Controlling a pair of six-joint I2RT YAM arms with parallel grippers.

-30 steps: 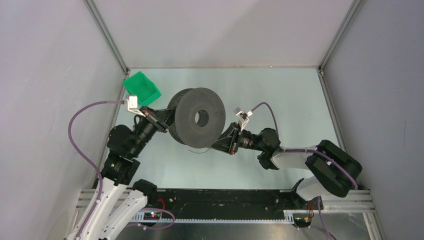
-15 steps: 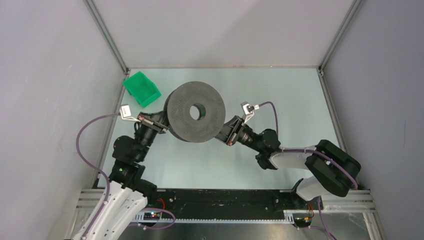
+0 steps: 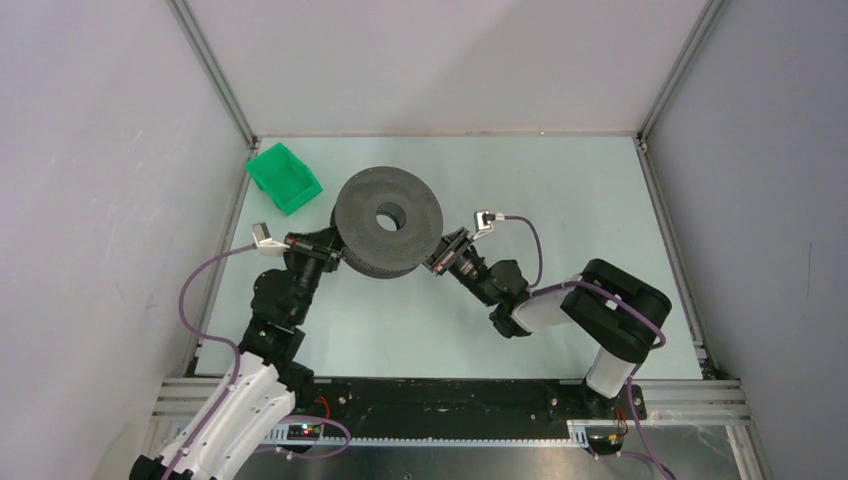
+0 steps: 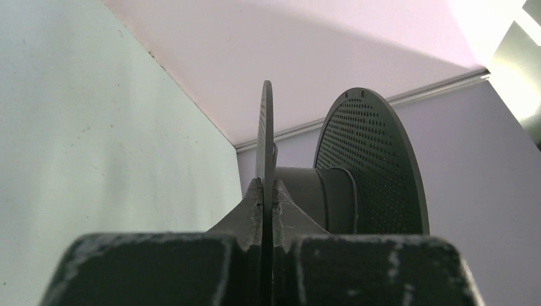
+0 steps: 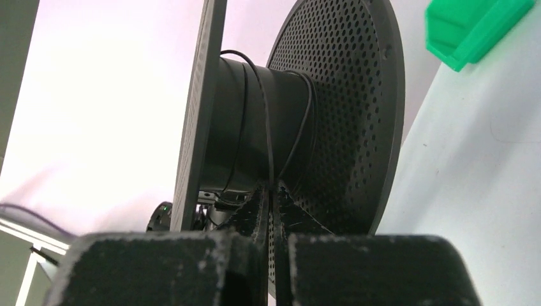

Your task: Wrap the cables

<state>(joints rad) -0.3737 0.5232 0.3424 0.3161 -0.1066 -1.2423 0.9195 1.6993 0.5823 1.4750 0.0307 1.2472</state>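
A dark grey perforated spool (image 3: pixel 388 222) lies almost flat between my two grippers. My left gripper (image 3: pixel 333 248) is shut on the thin edge of one flange (image 4: pixel 265 134); the other, perforated flange (image 4: pixel 376 166) and the hub stand beyond it. My right gripper (image 3: pixel 438 252) is at the spool's right side. In the right wrist view its fingertips (image 5: pixel 271 191) are shut on the thin black cable (image 5: pixel 266 121), which runs up from the tips and loops loosely round the hub between the two flanges. The cable does not show in the top view.
A green bin (image 3: pixel 285 177) stands at the far left of the pale green table (image 3: pixel 570 200), just behind the spool; it also shows in the right wrist view (image 5: pixel 472 29). Grey walls and metal frame posts close in the table on three sides.
The spool has tipped from steeply tilted to almost flat and shifted away from me. Both grippers went with it, and the right arm's elbow swung in to the left.
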